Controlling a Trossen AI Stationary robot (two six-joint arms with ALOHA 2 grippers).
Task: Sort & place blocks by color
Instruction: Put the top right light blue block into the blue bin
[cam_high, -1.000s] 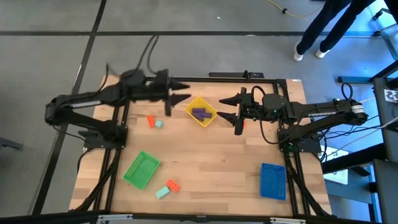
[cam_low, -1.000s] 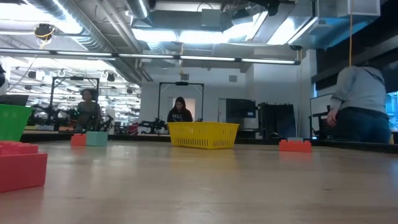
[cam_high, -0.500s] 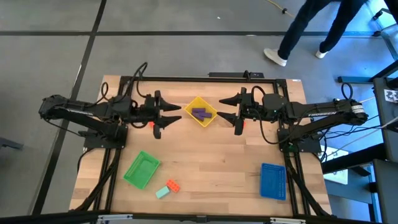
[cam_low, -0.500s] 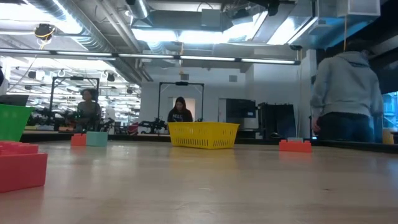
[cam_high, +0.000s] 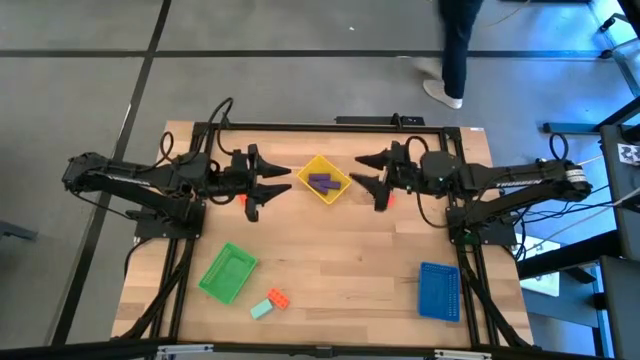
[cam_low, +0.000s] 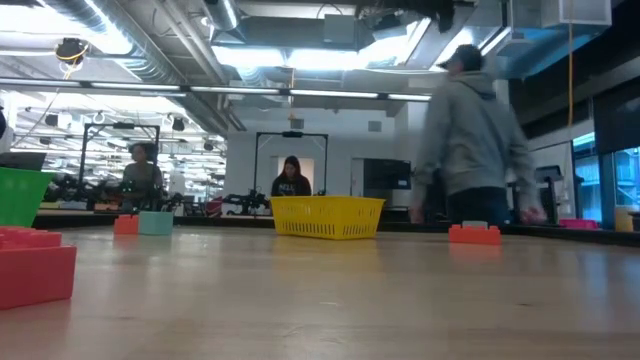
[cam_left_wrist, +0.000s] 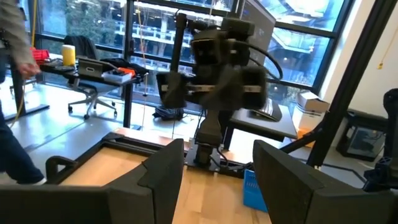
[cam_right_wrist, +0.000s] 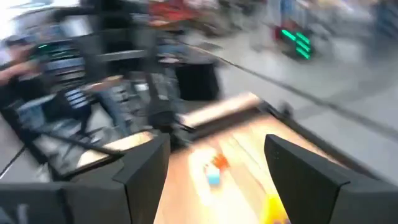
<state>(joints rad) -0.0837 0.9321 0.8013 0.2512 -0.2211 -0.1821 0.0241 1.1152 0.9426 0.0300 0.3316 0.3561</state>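
1. The left claw hangs over the tabletop with its fingers apart and nothing between them, aimed toward the yellow tray.
2. An orange-red block shows just beneath that claw, on the arm's side of the fingertips (mostly hidden by the wrist, so I cannot tell its long axis).
3. The right claw also stands open and empty, on the other side of the yellow tray; an orange-red block peeks out just under its wrist.
4. 3 purple blocks already lie in the yellow tray.
5. An orange-red block and a mint block sit touching near the green tray, closer to the left arm.
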